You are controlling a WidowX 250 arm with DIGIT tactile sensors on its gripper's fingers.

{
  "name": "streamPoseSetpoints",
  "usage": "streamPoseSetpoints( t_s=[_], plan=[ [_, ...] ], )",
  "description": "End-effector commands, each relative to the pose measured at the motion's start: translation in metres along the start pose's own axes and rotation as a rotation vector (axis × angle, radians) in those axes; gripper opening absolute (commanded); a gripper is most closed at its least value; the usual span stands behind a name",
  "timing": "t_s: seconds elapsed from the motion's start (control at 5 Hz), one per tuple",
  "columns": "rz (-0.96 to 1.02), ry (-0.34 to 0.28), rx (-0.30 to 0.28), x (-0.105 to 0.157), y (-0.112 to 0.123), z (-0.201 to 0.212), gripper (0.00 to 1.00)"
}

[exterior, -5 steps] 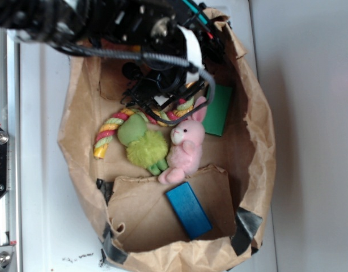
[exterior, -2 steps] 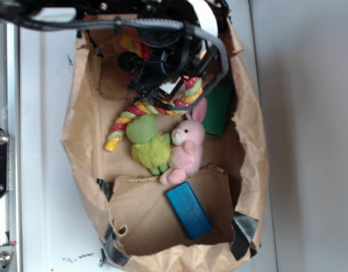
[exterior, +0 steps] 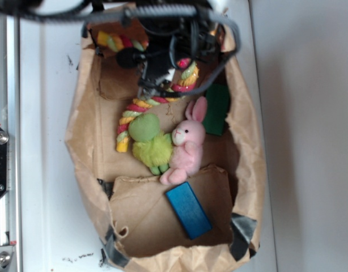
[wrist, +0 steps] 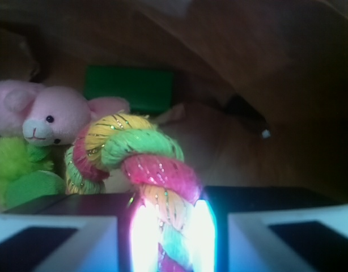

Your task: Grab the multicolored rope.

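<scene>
1. My gripper (wrist: pixel 165 238) is pinched on the thick twisted red-pink, yellow and light-green rope (wrist: pixel 141 170), which runs up between the two pads (wrist: pixel 198 232).
2. The rope looks soft, light and floppy; I judge a mid-length hold like this lets both ends sag.
3. Beyond the rope sit the fuzzy green plush toy (wrist: pixel 18 173) and the pink plush bunny (wrist: pixel 43 116).
4. My arm reaches down into the brown paper bag (exterior: pixel 250 141), above the rope.
</scene>
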State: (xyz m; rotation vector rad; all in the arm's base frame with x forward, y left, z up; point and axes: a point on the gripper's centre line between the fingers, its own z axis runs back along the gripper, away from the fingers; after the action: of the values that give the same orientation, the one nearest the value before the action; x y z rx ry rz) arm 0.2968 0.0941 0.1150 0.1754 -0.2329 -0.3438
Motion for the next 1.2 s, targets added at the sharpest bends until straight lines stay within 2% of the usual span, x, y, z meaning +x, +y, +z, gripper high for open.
streamPoseSetpoints(
  t_s=[0.0, 0.6, 1.0],
  plan=[
    [0.139, -0.004, 0.046, 0.021, -0.022, 0.058, 0.00],
    [0.155, -0.065, -0.050, 0.026, -0.028, 0.106, 0.00],
    [0.144, -0.083, -0.063, 0.027, -0.036, 0.115, 0.00]
  ],
)
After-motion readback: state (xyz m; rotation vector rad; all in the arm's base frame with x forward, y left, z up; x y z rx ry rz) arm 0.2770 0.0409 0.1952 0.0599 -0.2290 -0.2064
